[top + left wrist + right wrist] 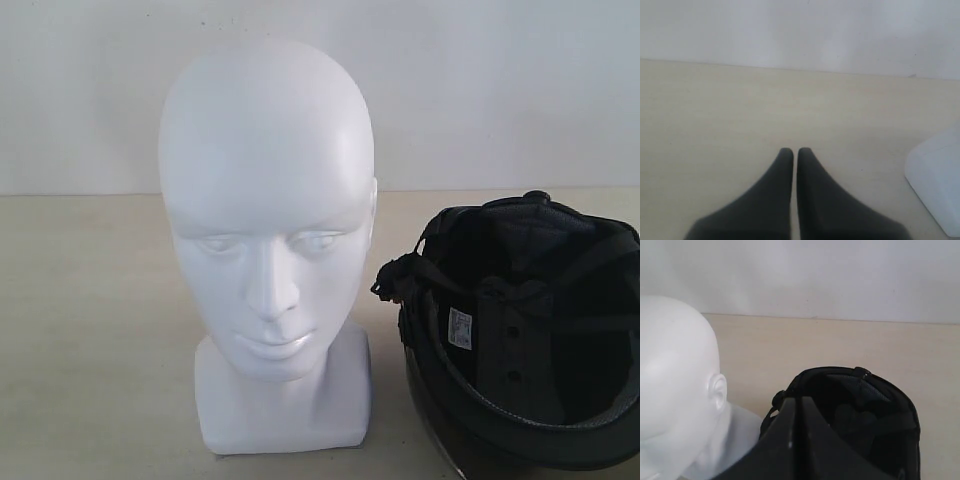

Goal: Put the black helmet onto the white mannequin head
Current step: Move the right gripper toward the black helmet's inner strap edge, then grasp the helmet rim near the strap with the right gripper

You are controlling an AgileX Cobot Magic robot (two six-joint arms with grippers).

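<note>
- Left gripper (pixel 795 151) – shown only by the left wrist view. Its two dark fingers are clenched, with a hairline slit between them, and they grasp nothing. They hang over bare table (pixel 715 115).
- The same view catches one rounded white corner of the base (pixel 935 185) at the frame edge. The rest of the base is cut off.
- White mannequin head (pixel 265 230) – the exterior view shows it whole. It stands upright on the table, face toward the camera, and its crown is bare.
- The right wrist view shows the head's side: one ear (pixel 717 390) and the curve of the skull. The face is out of that frame.
- Black helmet (pixel 520 330) – it lies on the table just beside the head's base, on the right of the exterior view, opening upward.
- The exterior view shows the dark padded lining, a small white label (pixel 460 328) and a bunched strap (pixel 395 282). The text on the label is too small to read.
- The right and bottom frame edges cut off the shell.
- Right gripper (pixel 800 400) – shown only by the right wrist view. Its fingers are pressed together, with nothing between them.
- The right gripper fingers overlap the helmet's near rim and hide it. Whether they touch it cannot be told.
- Pale wall (pixel 500 90) – it closes off the table behind everything.
</note>
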